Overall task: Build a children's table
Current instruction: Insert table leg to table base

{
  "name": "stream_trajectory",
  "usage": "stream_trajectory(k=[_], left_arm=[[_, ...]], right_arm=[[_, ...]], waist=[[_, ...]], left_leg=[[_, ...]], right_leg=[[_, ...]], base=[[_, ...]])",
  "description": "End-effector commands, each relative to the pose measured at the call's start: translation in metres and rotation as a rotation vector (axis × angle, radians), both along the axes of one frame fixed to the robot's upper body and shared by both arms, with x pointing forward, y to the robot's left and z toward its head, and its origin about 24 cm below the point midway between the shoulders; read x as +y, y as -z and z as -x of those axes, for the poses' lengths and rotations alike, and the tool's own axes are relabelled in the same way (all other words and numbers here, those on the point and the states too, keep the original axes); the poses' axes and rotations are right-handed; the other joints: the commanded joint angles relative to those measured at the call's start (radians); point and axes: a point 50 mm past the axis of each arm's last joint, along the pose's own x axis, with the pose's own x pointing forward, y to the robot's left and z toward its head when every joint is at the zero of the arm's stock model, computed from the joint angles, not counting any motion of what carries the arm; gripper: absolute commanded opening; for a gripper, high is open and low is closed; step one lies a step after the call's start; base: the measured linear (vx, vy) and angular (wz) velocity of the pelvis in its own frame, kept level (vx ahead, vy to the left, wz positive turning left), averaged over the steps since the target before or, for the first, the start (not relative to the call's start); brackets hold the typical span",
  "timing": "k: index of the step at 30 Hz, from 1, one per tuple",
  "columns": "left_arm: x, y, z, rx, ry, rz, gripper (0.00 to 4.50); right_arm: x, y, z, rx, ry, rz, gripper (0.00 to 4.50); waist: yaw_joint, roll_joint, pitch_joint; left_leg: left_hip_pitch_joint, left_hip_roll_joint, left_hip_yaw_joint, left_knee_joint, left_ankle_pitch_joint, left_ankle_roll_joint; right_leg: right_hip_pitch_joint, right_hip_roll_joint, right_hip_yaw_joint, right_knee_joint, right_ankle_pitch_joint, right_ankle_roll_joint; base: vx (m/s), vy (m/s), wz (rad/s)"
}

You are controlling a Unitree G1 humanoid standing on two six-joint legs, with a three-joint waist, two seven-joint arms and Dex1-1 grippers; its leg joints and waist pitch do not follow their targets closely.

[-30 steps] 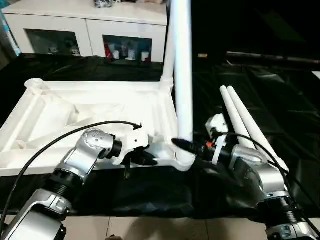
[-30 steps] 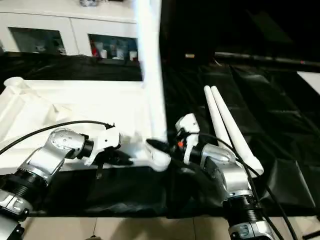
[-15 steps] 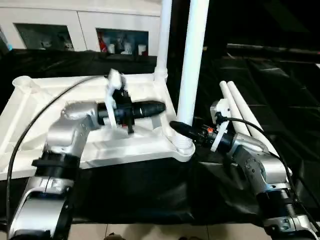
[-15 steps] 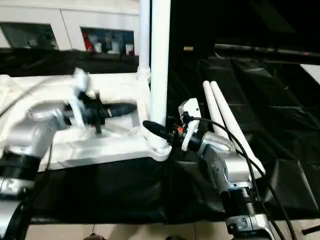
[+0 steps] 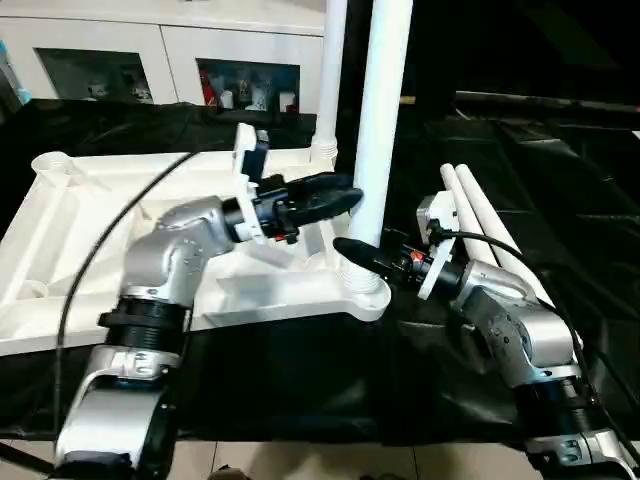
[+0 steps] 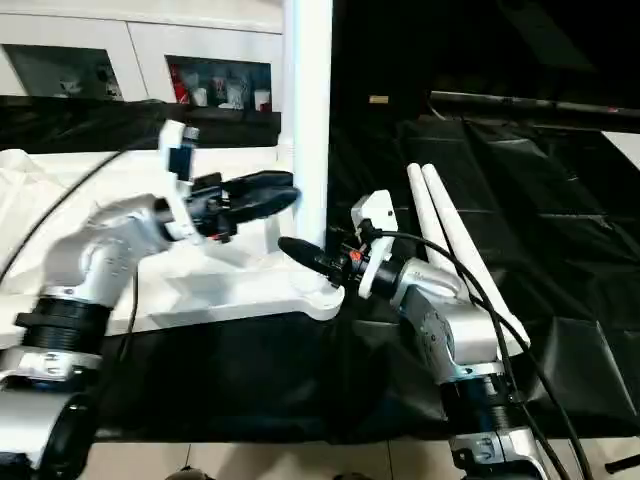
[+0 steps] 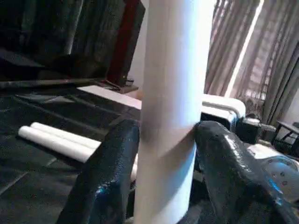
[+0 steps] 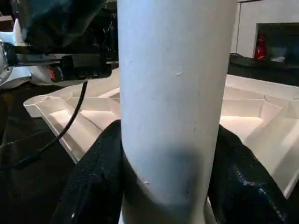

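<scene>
The children's table top (image 5: 120, 165) lies upside down, white and rimmed, on the black-covered work table. One white leg (image 5: 385, 120) stands upright in its near right corner socket (image 5: 368, 292), and a second leg (image 5: 330, 70) stands in the far right corner. My right gripper (image 5: 350, 252) is shut on the near leg just above the socket, a finger (image 8: 93, 186) on each side. Higher up, my left gripper (image 5: 345, 200) reaches in from the left, open, with its fingers (image 7: 112, 158) straddling the same leg (image 7: 170, 93) closely.
Two loose white legs (image 5: 490, 230) lie side by side on the black cover (image 5: 560, 180) to the right. A white cabinet (image 5: 160, 50) with glass doors stands behind the table. The work table's near edge runs below my forearms.
My left arm rose from the table top's near rim and swung right to the upright leg, its fingers spreading on the way. The right gripper kept its hold. The camera shifted.
</scene>
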Motion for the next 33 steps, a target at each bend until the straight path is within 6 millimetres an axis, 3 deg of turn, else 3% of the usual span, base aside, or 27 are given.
stream_trajectory(k=[1, 3, 10, 11, 14, 33], left_arm=[[-0.005, -0.011, -0.002, -0.037, 0.001, 0.021, 2.60], [-0.006, -0.016, 0.001, -0.029, 0.033, 0.087, 2.63], [-0.010, -0.017, 0.009, -0.014, 0.109, 0.080, 1.95], [-0.011, -0.013, 0.010, -0.016, 0.109, 0.060, 1.95], [-0.013, -0.011, 0.011, -0.025, 0.110, 0.047, 1.90], [-0.019, -0.010, 0.008, 0.006, 0.115, 0.003, 1.87]], right_arm=[[0.004, -0.006, 0.001, -0.024, -0.024, 0.021, 1.89], [0.005, -0.004, 0.002, -0.010, -0.036, 0.035, 1.89], [0.005, -0.002, 0.003, 0.000, -0.048, 0.048, 1.89], [0.006, -0.002, 0.003, 0.000, -0.050, 0.048, 1.89], [0.007, -0.002, 0.002, 0.001, -0.055, 0.049, 1.89], [0.009, -0.005, 0.000, -0.025, -0.068, 0.096, 1.89]], waist=[[0.001, 0.003, -0.069], [0.001, 0.001, -0.070], [0.000, 0.003, -0.070], [0.001, -0.003, -0.070], [0.001, -0.003, -0.069], [0.002, 0.000, -0.072]], left_leg=[[0.002, -0.033, 0.029, -0.054, -0.209, 0.015], [0.000, -0.034, 0.029, -0.052, -0.197, 0.018], [0.003, -0.032, 0.029, -0.052, -0.197, 0.026], [0.002, -0.032, 0.029, -0.052, -0.195, 0.027], [0.001, -0.033, 0.030, -0.052, -0.201, 0.025], [0.002, -0.034, 0.029, -0.048, -0.184, 0.023]], right_leg=[[0.075, -0.020, 0.017, -0.067, -0.188, -0.187], [0.077, -0.020, 0.017, -0.064, -0.171, -0.195], [0.075, -0.018, 0.017, -0.063, -0.162, -0.197], [0.076, -0.019, 0.016, -0.061, -0.169, -0.195], [0.075, -0.020, 0.017, -0.064, -0.186, -0.189], [0.077, -0.018, 0.017, -0.059, -0.153, -0.194]], base=[[0.000, 0.000, 0.00], [0.000, 0.000, 0.00], [0.000, 0.000, 0.00], [0.000, 0.000, 0.00], [0.000, 0.000, 0.00], [0.000, 0.000, 0.00]])
